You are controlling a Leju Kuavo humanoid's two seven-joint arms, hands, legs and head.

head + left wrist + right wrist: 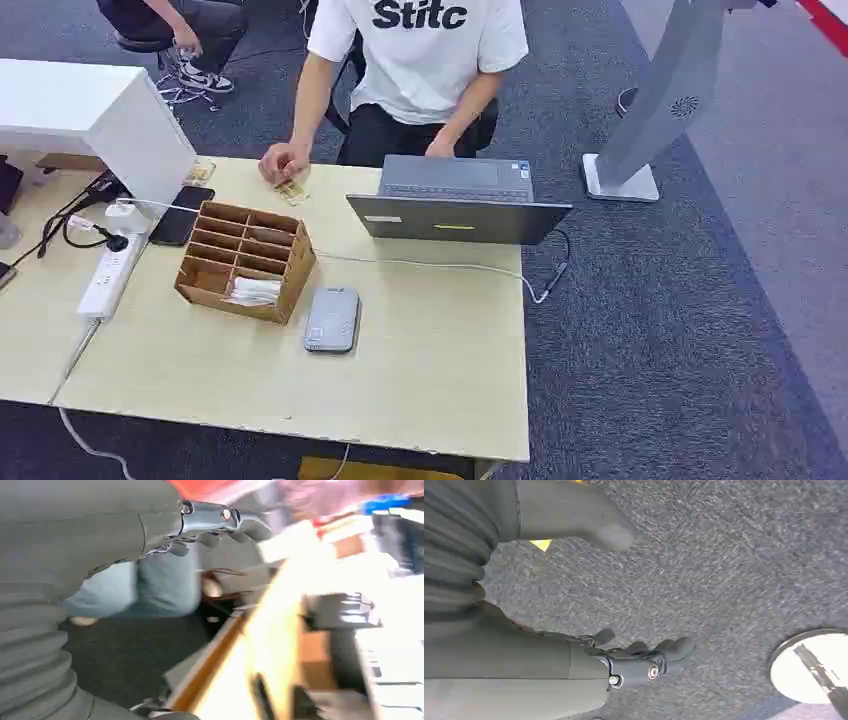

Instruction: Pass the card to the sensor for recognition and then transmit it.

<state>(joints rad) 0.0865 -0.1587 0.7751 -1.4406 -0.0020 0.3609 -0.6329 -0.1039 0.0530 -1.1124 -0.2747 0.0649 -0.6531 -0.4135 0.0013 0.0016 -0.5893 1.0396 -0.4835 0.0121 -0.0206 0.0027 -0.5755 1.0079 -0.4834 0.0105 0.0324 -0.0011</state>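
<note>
One "Stitc" white T-shirt (pixel 420 50)

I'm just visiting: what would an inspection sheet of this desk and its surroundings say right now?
Surface: pale wooden table.
Job's things: white cards in the brown slotted cardboard box; grey flat sensor pad beside it.
Clutter: open grey laptop, black phone, white cabinet.
Hands: left hand and right hand hold nothing.
Cables: white power strip; laptop cable.
Surroundings: seated person, grey carpet.
</note>
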